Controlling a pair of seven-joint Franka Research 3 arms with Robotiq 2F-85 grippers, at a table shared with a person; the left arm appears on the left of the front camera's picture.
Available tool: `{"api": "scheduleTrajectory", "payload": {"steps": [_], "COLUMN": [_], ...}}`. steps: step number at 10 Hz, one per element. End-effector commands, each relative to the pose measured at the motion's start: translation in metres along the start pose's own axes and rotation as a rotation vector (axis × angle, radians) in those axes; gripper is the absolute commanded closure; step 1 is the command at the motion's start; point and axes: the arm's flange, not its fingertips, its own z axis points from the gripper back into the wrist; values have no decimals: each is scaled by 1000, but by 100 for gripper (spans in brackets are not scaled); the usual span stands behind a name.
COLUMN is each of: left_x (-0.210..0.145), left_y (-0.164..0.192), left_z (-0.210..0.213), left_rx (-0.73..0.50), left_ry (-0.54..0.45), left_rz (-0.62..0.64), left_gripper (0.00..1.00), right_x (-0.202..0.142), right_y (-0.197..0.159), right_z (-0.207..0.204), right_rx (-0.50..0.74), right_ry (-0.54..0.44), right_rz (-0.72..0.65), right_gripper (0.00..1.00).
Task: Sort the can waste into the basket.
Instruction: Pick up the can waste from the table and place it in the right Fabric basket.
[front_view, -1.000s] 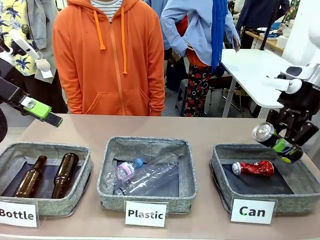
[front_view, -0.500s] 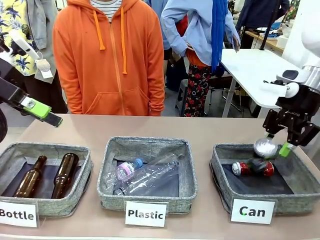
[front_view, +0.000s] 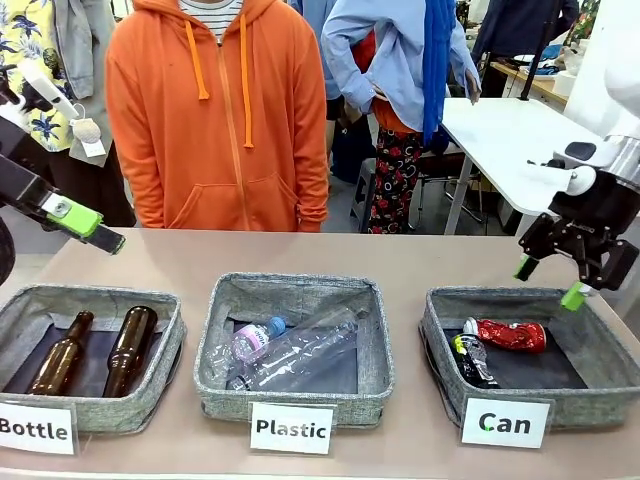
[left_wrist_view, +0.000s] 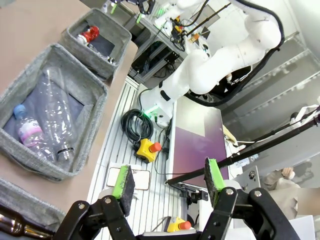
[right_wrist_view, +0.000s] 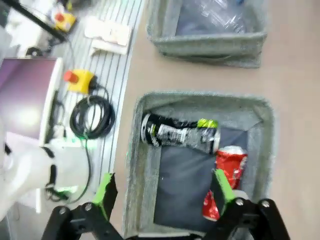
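**Both cans lie in the Can bin**

At far left, the left gripper (front_view: 88, 228) hovers over the tabletop (front_view: 400, 260), jaws wide apart and empty. Rightward, in the square grey fabric basket labelled "Can" (front_view: 447, 372), the dark black-blue drink can (front_view: 473, 361) lies along its near-left wall, the crushed shiny red can (front_view: 510, 335) just beside it. Directly above, the right gripper (front_view: 549, 282) hangs spread and empty.

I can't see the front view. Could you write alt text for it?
Two cans, a dark can and a crushed red can, lie in the "Can" basket, with the right hand open above it. The left hand is open at far left.
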Motion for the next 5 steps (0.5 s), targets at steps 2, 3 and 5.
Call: {"api": "scheduleTrajectory", "payload": {"steps": [2,3,5], "left_x": [-1,-1,-1], "left_y": [-3,-3,-3], "left_z": [2,2,2], "left_rx": [-9,-9,-9], "left_ry": [-5,-5,-5], "left_rz": [-2,-2,-2], "left_gripper": [25,25,25], "right_x": [0,1,19], "right_y": [-7,-13,-37], "right_z": [8,10,6], "right_rx": [-95,-151,-315], "right_ry": [-397,-701,-1152], "right_rz": [-103,-251,-375], "right_gripper": [0,0,0]}}
